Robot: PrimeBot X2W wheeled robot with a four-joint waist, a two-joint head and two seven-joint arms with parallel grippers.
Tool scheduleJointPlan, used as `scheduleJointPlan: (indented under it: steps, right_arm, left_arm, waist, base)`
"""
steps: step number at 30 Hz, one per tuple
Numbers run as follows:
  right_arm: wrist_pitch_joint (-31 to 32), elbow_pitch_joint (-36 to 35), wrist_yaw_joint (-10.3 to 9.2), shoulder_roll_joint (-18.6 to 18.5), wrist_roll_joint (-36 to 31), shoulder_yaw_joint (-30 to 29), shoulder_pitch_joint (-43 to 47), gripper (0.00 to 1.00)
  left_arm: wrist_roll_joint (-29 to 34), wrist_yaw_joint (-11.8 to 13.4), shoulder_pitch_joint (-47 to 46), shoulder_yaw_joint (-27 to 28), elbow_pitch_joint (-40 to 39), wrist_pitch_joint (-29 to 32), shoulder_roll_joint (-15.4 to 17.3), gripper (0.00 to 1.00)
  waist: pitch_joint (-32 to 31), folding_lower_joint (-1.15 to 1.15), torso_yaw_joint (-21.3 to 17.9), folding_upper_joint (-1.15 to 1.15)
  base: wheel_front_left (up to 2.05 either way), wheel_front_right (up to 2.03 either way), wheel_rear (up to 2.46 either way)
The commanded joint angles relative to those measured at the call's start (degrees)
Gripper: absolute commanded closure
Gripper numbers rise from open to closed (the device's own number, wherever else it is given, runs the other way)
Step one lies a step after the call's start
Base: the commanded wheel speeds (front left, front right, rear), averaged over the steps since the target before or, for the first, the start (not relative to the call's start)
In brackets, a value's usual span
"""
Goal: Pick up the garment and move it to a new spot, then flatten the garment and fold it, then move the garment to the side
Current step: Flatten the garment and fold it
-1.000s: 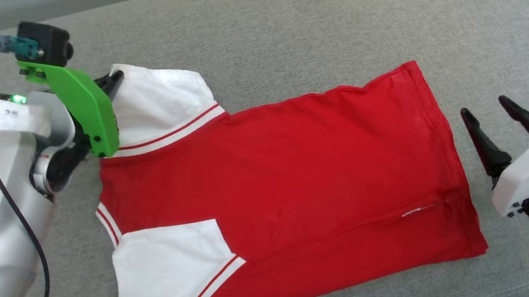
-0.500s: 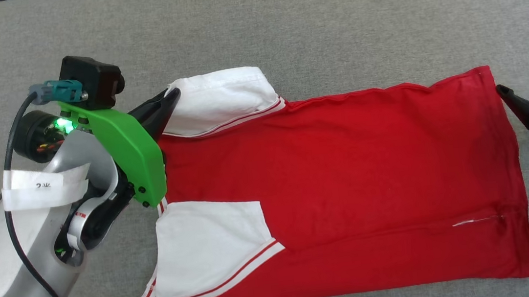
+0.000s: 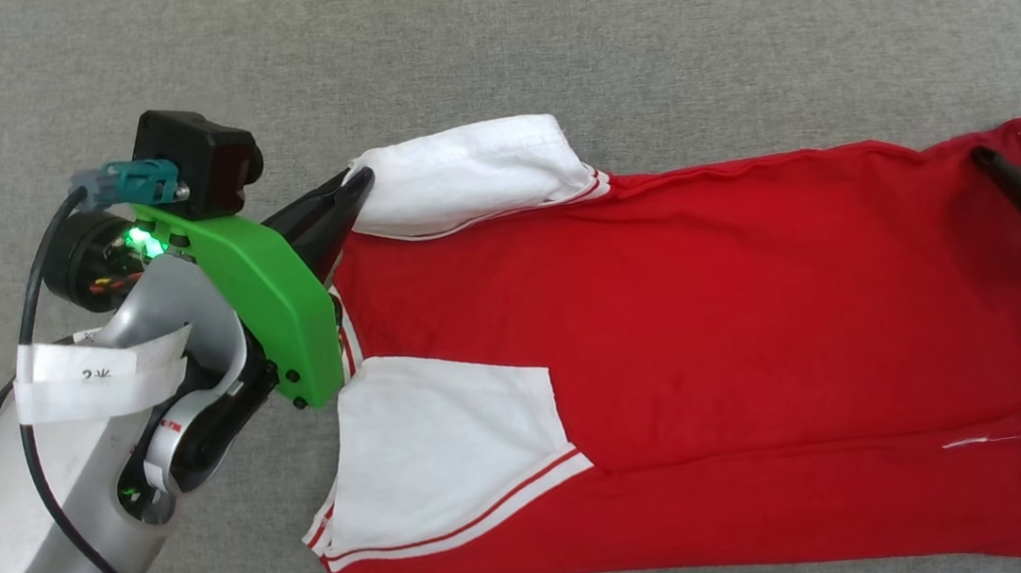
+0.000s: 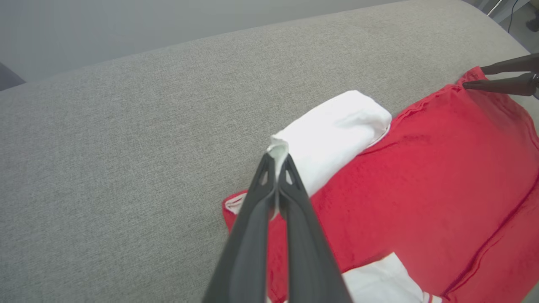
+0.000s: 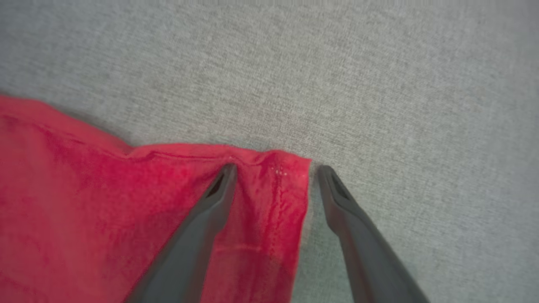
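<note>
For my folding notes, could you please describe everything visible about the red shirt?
The garment is a red, soft-looking shirt with white short sleeves trimmed in red-white stripes, lying mostly flat on the grey fabric surface. The shut left gripper pinches its far sleeve's tip; the open right gripper straddles a hem corner.

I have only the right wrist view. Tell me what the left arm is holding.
Observer: The left jaws are shut on the edge of the far white sleeve of the garment.
Operator: Report the other sleeve.
Observer: The near sleeve lies flat, folded onto the red body.
Operator: Give me the overall layout.
Observer: The garment lies spread on the grey surface, sleeves at the left arm, hem at yours.
</note>
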Motion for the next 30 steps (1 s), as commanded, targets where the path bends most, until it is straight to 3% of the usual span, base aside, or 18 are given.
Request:
scheduleJointPlan:
  steps: [1, 5, 6, 7, 8, 23, 30]
  right_arm:
    - [-0.25, 1.25, -0.05, 0.05, 0.36, 1.42, -0.22, 0.00]
    - [-0.13, 2.93, -0.05, 0.02, 1.49, 4.37, -0.16, 0.00]
    - [-0.19, 3.20, -0.05, 0.03, 1.78, 4.97, -0.11, 0.12]
    - [-0.43, 3.53, -0.05, -0.02, 2.09, 5.61, -0.13, 0.65]
    - [-1.02, 3.66, -0.05, -0.04, 2.33, 6.01, -0.21, 1.00]
    - [-21.07, 9.90, -0.05, 2.99, 5.91, 1.67, 1.54, 1.00]
    - [-27.15, 11.07, -0.05, 4.74, 9.81, 0.24, 6.23, 1.00]
  left_arm:
    - [0.14, -0.21, 0.41, -0.07, 0.08, -0.45, -0.29, 1.00]
    - [-0.10, -0.35, 0.65, -0.21, 0.78, -0.79, -0.57, 1.00]
    - [-0.12, -0.34, 0.72, -0.22, 1.06, -0.89, -0.60, 1.00]
    - [0.00, -0.24, 0.81, -0.24, 1.48, -1.01, -0.58, 1.00]
    - [0.20, -0.18, 0.86, -0.31, 1.84, -1.15, -0.54, 1.00]
    - [-2.28, 2.08, 7.01, 1.63, 7.32, -5.67, -0.91, 1.00]
    - [-3.38, 3.40, 11.34, 1.88, 8.37, -7.46, -0.97, 1.00]
  waist:
    - [0.33, 0.00, 0.46, 0.00]
    - [0.26, 0.00, 0.65, 0.00]
    - [0.20, 0.00, 0.65, 0.00]
    - [0.11, 0.00, 0.64, 0.00]
    - [-0.05, 0.00, 0.62, 0.00]
    - [-7.65, 0.00, -1.44, 0.00]
    - [-11.75, 0.00, -2.23, 0.00]
  base:
    - [0.00, 0.00, 0.00]
    - [0.00, 0.00, 0.00]
    - [0.00, 0.00, 0.00]
    - [0.00, 0.00, 0.00]
    - [0.00, 0.00, 0.00]
    - [0.00, 0.00, 0.00]
    - [0.00, 0.00, 0.00]
